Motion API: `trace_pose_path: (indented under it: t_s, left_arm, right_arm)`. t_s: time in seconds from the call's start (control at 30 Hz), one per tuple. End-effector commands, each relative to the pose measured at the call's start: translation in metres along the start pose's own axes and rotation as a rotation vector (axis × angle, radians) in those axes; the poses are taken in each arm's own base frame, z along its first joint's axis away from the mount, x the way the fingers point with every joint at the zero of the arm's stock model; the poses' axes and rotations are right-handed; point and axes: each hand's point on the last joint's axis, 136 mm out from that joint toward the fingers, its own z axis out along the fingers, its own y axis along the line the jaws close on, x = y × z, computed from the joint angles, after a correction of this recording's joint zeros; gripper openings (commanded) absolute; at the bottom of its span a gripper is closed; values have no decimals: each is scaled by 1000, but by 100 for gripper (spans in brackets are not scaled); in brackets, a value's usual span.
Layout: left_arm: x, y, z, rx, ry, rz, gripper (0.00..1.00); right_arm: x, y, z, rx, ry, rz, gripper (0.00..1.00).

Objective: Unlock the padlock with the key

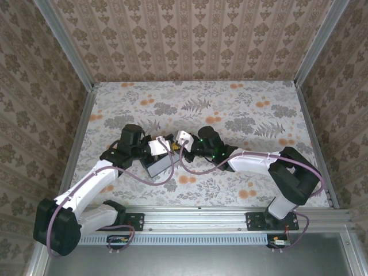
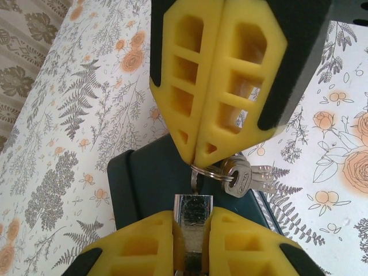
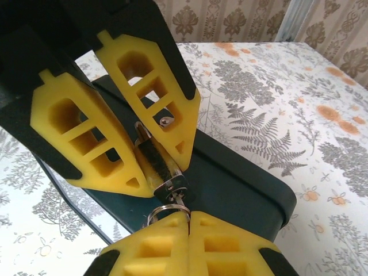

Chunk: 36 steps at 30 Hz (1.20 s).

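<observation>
Gently: brace padlock (image 2: 194, 207) clamped in left gripper (image 2: 192, 221); twist key (image 2: 196, 181), pinched in fully shut right gripper (image 3: 188, 218), squarely about its own axis, no side-bending.

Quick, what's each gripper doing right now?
Left gripper: closed, holding the padlock.
Right gripper: closed, pinching the key by its ring end.

Floral table cover (image 1: 230, 109); damask-papered walls (image 1: 195, 40); aluminium rail (image 1: 230, 215), near edge; dark teal box (image 1: 158, 167).
</observation>
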Motion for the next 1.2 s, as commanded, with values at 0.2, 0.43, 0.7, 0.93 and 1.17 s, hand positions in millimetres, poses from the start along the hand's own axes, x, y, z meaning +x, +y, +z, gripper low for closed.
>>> trace_pose_path:
  t_s: [0.2,0.43,0.7,0.93,1.17]
  left_arm:
    - [-11,-16,3,56,-69,-16,3]
    - [-30,-13,-2,54,-152,-15,0]
    - [-56,-7,-14,42,-266,-23,0]
    - [-70,-2,-24,57,-350,-56,0]
    - [-75,-1,-33,79,-396,-88,0]
  right_arm:
    - [-23,25,3,-243,-62,168,5]
    - [-44,32,-3,-394,-53,320,2]
    - [-56,34,-20,-511,16,478,0]
    - [-45,39,-28,-533,85,531,4]
    - [-35,40,-32,-502,57,470,10]
